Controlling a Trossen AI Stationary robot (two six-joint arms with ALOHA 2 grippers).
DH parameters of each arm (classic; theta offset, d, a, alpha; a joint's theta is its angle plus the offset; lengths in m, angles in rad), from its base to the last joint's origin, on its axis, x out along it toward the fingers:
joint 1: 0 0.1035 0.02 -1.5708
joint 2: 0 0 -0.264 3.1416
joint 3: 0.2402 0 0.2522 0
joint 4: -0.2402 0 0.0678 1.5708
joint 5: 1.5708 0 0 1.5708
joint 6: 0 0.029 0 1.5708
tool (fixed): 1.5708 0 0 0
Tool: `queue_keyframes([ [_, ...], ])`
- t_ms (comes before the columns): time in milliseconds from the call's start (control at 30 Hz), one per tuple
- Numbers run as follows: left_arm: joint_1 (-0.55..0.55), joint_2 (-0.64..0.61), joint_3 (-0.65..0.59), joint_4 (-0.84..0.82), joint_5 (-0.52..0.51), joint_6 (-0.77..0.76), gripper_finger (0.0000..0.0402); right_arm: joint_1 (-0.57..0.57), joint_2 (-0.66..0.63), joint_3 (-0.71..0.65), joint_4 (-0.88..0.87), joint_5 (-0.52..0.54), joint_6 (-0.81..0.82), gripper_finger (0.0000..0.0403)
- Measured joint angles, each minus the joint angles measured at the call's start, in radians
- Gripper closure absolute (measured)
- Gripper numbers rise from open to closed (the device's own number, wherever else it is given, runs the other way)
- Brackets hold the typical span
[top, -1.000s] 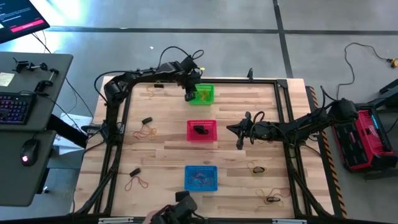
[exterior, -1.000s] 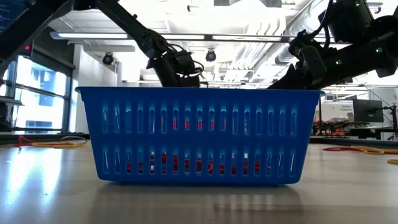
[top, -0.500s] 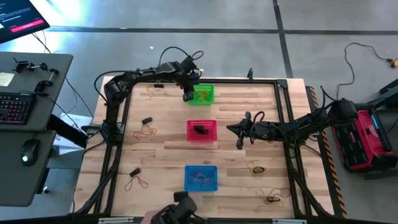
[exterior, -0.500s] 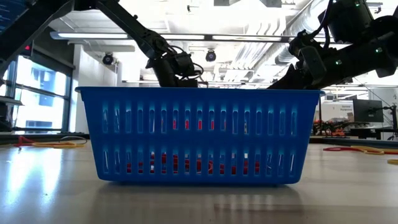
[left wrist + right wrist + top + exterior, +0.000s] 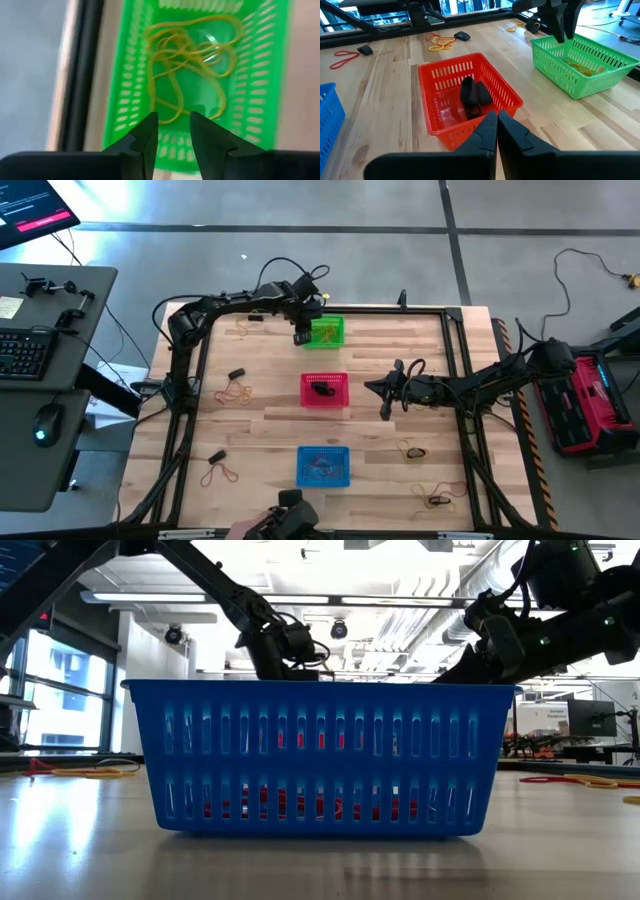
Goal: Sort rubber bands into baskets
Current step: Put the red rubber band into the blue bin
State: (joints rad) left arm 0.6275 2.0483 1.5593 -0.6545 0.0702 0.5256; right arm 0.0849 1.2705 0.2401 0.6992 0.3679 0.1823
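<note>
**Left gripper over the green basket; right arm idle**

High view: the left gripper (image 5: 303, 332) hangs at the green basket (image 5: 333, 332) by the desk's far edge; rubber bands (image 5: 237, 391) lie scattered towards the desk's side edges.

Low view: the blue basket (image 5: 320, 755) holds red bands.

Left wrist view: jaws narrowly parted, empty, above yellow bands (image 5: 187, 60). These look light and limp; pinch a single strand.

Right wrist view: the right gripper (image 5: 497, 125), jaws closed, faces the red basket (image 5: 445, 75), which holds black bands (image 5: 474, 97).
</note>
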Motion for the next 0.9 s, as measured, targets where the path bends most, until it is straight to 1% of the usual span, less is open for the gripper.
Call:
queue_keyframes([
  [67,-0.005,-0.005,-0.001,-0.014,-0.051,-0.012,0.0298,0.000,0.000,0.000,0.000,0.000,0.000,0.0403],
  [133,-0.011,-0.008,-0.006,-0.006,-0.057,-0.016,0.0313,0.000,0.000,0.000,0.000,0.000,0.000,0.0403],
  [200,-0.022,-0.018,-0.031,0.035,-0.053,-0.016,0.0340,0.000,0.000,0.000,0.000,0.000,0.000,0.0403],
  [267,-0.033,-0.035,-0.061,0.095,-0.053,-0.017,0.0376,0.000,0.000,0.000,0.000,0.000,0.000,0.0403],
  [333,-0.043,-0.058,-0.100,0.153,-0.054,-0.024,0.0394,0.000,0.000,0.000,0.000,0.000,0.002,0.0403],
  [500,-0.053,-0.159,-0.232,0.316,-0.064,-0.053,0.0398,0.000,0.000,0.000,-0.002,0.000,0.001,0.0403],
  [700,-0.078,-0.331,-0.448,0.517,-0.059,-0.102,0.0401,0.000,0.000,0.001,0.008,0.010,-0.002,0.0403],
  [800,-0.106,-0.421,-0.560,0.636,-0.056,-0.138,0.0401,0.000,0.000,0.027,-0.025,0.014,-0.020,0.0403],
  [900,-0.144,-0.501,-0.654,0.733,-0.057,-0.184,0.0401,0.000,0.000,0.077,-0.114,0.003,-0.031,0.0403],
])
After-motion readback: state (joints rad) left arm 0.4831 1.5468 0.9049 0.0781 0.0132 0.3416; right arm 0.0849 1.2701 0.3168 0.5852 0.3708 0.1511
